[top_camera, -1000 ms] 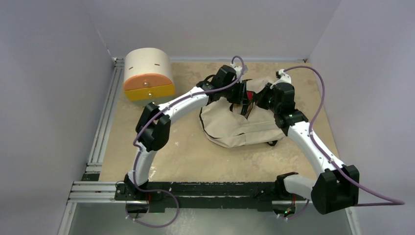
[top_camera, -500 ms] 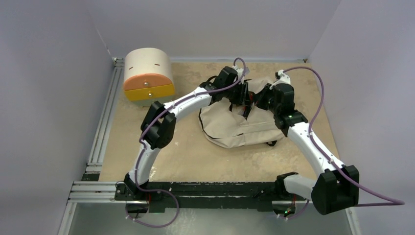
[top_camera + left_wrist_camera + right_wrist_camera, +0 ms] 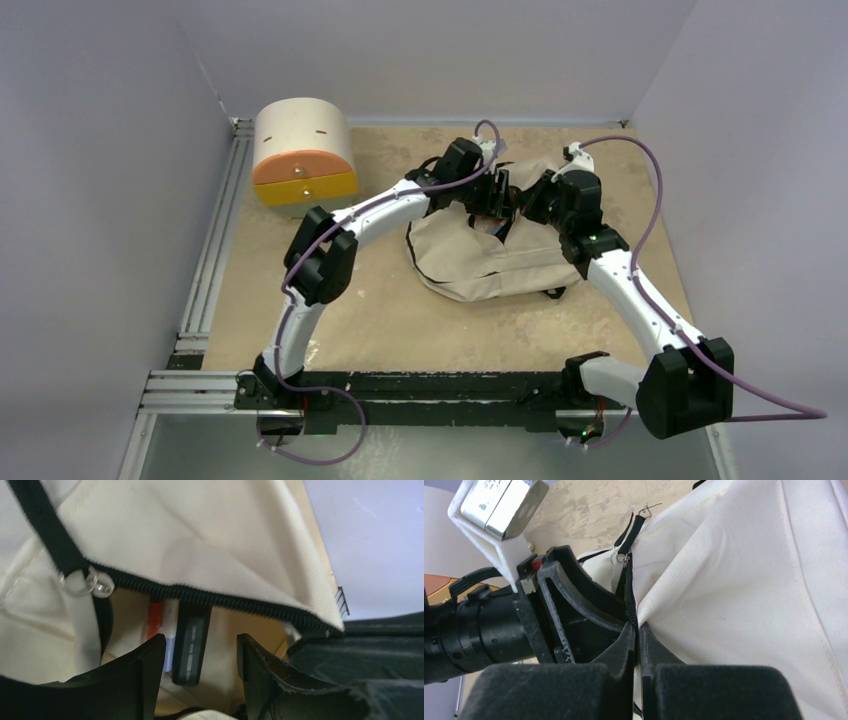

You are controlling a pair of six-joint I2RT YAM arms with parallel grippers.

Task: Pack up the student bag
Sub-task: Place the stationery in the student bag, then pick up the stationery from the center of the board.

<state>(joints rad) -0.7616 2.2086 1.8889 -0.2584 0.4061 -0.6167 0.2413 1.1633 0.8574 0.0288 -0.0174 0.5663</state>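
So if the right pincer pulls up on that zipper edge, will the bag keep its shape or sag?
Probably sag: the student bag lies crumpled and creased, and its cloth folds where the right pincer pinches it. Likely only the rim would rise. The black item inside may slide as it tilts.

Reaching out from their bases, the left arm (image 3: 330, 250) and right arm (image 3: 625, 280) bend inward until their wrists almost meet. The left gripper (image 3: 200, 647) points down with its jaws apart and nothing between them. Just beside it, the right gripper (image 3: 638, 630) is clamped tight on the zippered edge of the student bag (image 3: 749, 605).
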